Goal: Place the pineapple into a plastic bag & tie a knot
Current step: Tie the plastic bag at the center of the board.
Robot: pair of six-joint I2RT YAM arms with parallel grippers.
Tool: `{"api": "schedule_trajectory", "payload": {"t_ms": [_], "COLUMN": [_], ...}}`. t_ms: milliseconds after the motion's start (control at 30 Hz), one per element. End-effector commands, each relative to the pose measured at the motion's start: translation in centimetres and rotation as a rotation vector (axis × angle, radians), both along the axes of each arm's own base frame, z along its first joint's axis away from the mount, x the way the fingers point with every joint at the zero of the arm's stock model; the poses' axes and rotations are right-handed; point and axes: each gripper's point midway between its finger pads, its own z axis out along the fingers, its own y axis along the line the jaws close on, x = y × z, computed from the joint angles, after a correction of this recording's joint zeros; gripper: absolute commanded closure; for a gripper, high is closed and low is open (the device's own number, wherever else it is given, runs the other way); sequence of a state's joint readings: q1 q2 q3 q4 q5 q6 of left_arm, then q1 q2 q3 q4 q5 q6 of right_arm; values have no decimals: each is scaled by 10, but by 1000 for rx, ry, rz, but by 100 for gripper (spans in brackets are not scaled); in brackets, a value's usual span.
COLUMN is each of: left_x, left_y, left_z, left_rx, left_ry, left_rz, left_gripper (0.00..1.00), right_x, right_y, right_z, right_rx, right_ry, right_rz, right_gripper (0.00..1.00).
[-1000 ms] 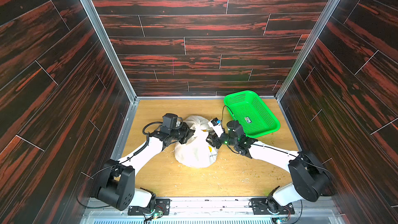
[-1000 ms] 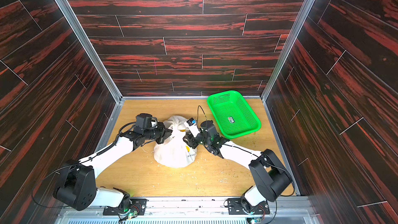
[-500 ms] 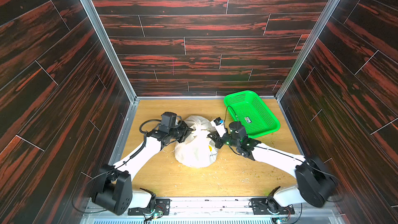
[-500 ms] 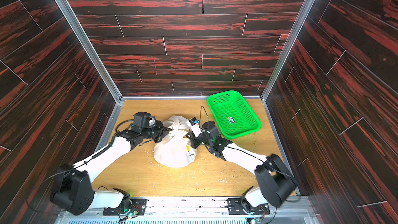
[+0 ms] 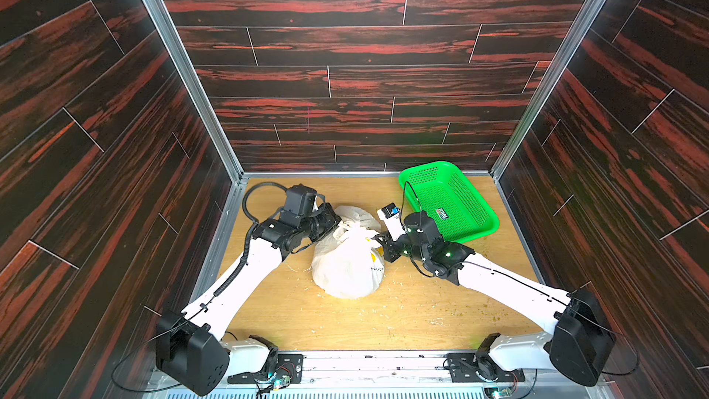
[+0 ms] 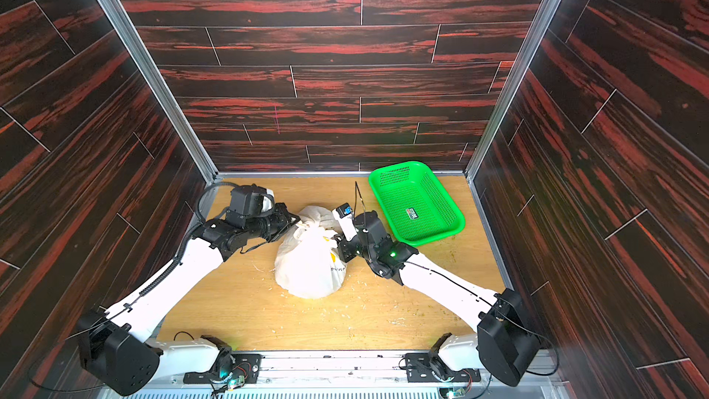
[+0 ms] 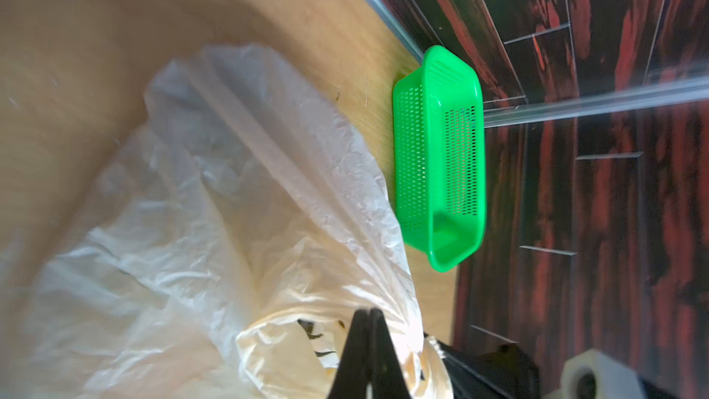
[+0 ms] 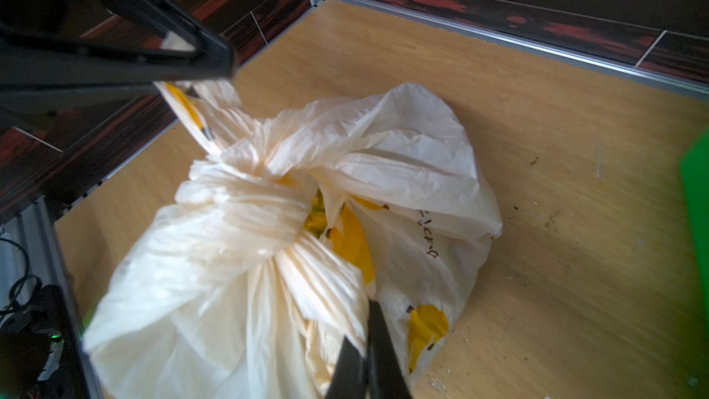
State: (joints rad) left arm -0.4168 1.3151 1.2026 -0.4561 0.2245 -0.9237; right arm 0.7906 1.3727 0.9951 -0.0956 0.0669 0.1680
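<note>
The white plastic bag [image 5: 347, 262] [image 6: 307, 259] with yellow prints lies bulging in the middle of the wooden floor. Its handle straps are bunched into a knot [image 8: 245, 201] on top, which shows in both top views [image 5: 346, 226]. My left gripper [image 7: 368, 312] [image 5: 337, 224] is shut on a strap end at the bag's left side. Its black fingers [image 8: 207, 67] pinch that strap in the right wrist view. My right gripper [image 8: 370, 307] [image 5: 378, 240] is shut on a strap at the bag's right side. The pineapple is hidden inside the bag.
A green mesh basket [image 5: 447, 201] [image 6: 416, 203] [image 7: 437, 155] stands empty at the back right, just behind my right wrist. Dark wood-pattern walls close in three sides. Small crumbs litter the floor [image 5: 422, 312] in front of the bag.
My right gripper's jaws have shut on the bag's strap. My left gripper has stayed shut on its strap, and both grippers have risen, the left one more.
</note>
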Motion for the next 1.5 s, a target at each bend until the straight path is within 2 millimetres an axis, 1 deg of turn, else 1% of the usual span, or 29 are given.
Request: {"api": "schedule_trajectory", "payload": {"t_ms": [0, 100, 200, 233, 467, 567, 667, 767, 867, 900, 1167, 1233, 1333, 1400, 1467], "left_x": [5, 9, 17, 13, 13, 13, 14, 15, 16, 21, 22, 21, 20, 21, 21], "left_y": [34, 43, 57, 65, 107, 117, 119, 117, 118, 117, 119, 117, 111, 106, 106], "left_z": [3, 4, 4, -1, 9, 10, 6, 5, -1, 1, -8, -8, 3, 19, 37], "left_rx": [259, 347, 424, 463, 618, 662, 686, 685, 696, 680, 676, 671, 660, 639, 617], "left_ry": [-98, -135, -151, -130, -163, -181, -181, -179, -165, -184, -168, -166, -182, -216, -254], "left_rz": [28, 37, 96, 115, 289, 328, 325, 316, 315, 324, 328, 316, 289, 285, 296], "left_gripper": [100, 100, 100, 100, 100, 100, 100, 100, 100, 100, 100, 100, 100, 100, 100], "right_x": [1, 0, 1, 1, -1, -4, -8, -11, -15, -16, -20, -19, -10, 3, 16], "right_y": [-23, -23, -27, -30, -57, -71, -85, -97, -109, -112, -132, -135, -134, -130, -128], "right_z": [-21, -23, -28, -31, -42, -45, -46, -42, -40, -40, -47, -45, -28, -7, 14], "right_rx": [-133, -156, -180, -192, -271, -313, -355, -380, -408, -413, -435, -433, -413, -394, -371], "right_ry": [75, 100, 141, 156, 224, 233, 231, 217, 203, 202, 209, 201, 162, 114, 71], "right_rz": [-98, -110, -150, -172, -313, -362, -395, -418, -443, -449, -488, -496, -498, -493, -490], "right_gripper": [100, 100, 100, 100, 100, 100, 100, 100, 100, 100, 100, 100, 100, 100, 100]}}
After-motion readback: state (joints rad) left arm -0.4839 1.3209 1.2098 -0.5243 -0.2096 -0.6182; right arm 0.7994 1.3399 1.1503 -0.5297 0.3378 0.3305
